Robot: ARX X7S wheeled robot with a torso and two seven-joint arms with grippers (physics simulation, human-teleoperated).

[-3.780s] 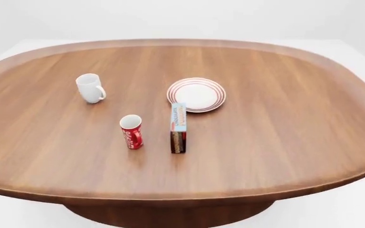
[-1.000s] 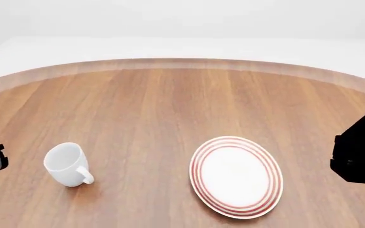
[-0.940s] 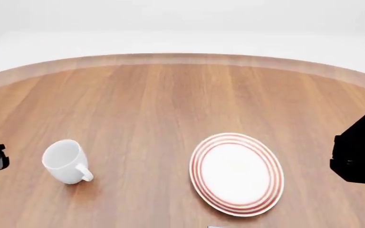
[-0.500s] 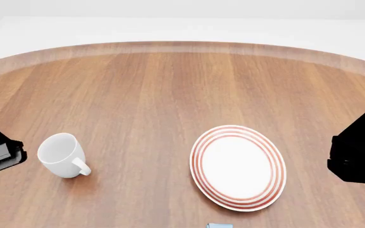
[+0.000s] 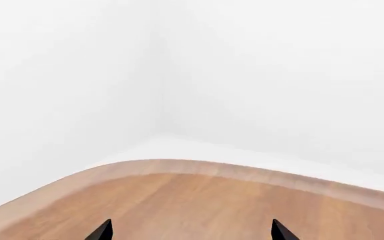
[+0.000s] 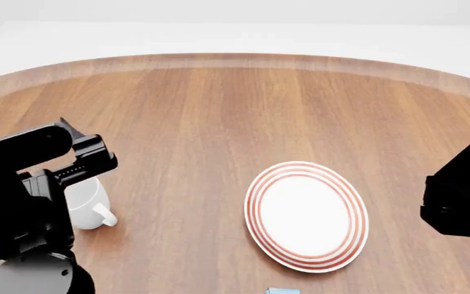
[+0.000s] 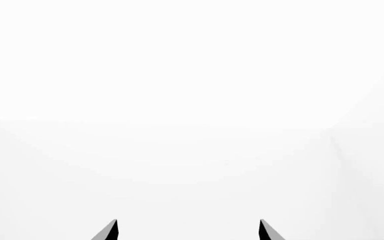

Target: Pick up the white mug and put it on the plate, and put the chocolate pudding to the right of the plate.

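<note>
Swinging in from the near-left, the left arm [image 6: 31, 190] now fills that corner of the head view, where half a second ago only a sliver of it showed at the edge. Its dark links sit right over the mug [image 6: 88, 205], hiding the left half; the handle still pokes out toward the plate [image 6: 306, 215]. That reads as the opening reach for the mug, so the first step is under way but nothing is gripped yet. The left gripper [image 5: 190, 231] shows just two fingertips in its wrist view, set well apart, so the jaws stand wide with nothing between them, and that camera looks out over the far table edge [image 5: 199, 167] rather than down at the mug, so it still needs to tip down. The mug stands upright on the table [image 6: 218, 116], well to the left of the plate and apart from it. The plate is bare, its red rings all showing, and the wood between mug and plate is free of clutter. The pudding [image 6: 281, 291] is barely in view, a blue corner at the near edge just in front of the plate; it looks untouched. The right arm [image 6: 462, 199] hangs as a dark block to the right of the plate. The right gripper [image 7: 188, 231] shows two tips spread apart against blank white, holding nothing.
</note>
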